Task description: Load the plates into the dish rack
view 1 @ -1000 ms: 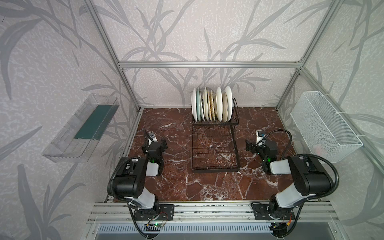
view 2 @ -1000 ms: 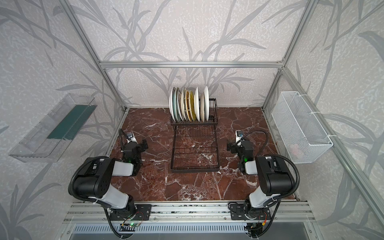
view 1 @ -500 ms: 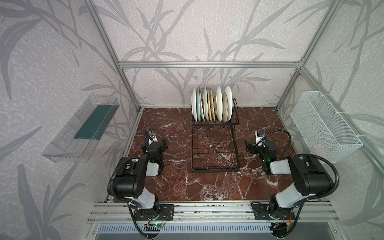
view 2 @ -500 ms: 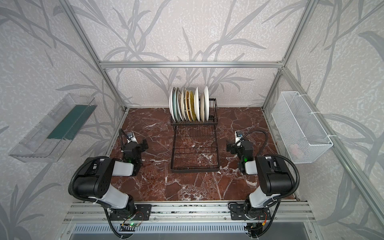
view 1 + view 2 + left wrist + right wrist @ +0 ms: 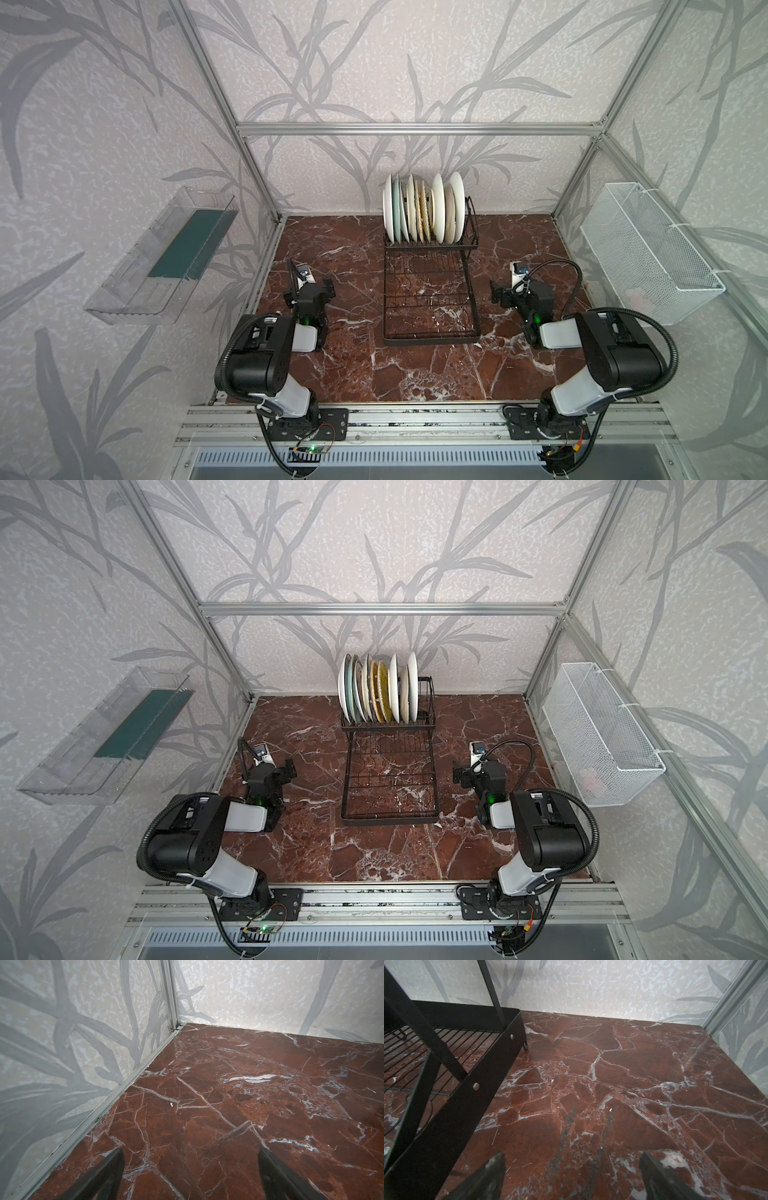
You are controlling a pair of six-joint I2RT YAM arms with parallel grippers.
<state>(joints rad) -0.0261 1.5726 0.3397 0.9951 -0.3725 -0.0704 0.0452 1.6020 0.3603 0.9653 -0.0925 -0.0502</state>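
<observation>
**Hovering wide, plates racked**

You have both tools spread wide, holding nothing: left gripper (image 5: pixel 190 1153) and right gripper (image 5: pixel 572 1157) hover over the marble tabletop (image 5: pixel 249 1084). The dish rack (image 5: pixel 430 291) sits between them, nearer the right one; the plates (image 5: pixel 424 208) stand upright in its raised section, well beyond both.

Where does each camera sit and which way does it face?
Top views: high at the front, looking down at plates standing in the rack on the marble table; left arm and right arm show.
Left wrist: on the left arm, facing the table's far left corner; open jaws' tips show.
Right wrist: on the right arm, facing the back wall past the rack's side; open jaws' tips show.
Shared: both top views show nearly the same scene; the right wrist also sees the rack.
</observation>
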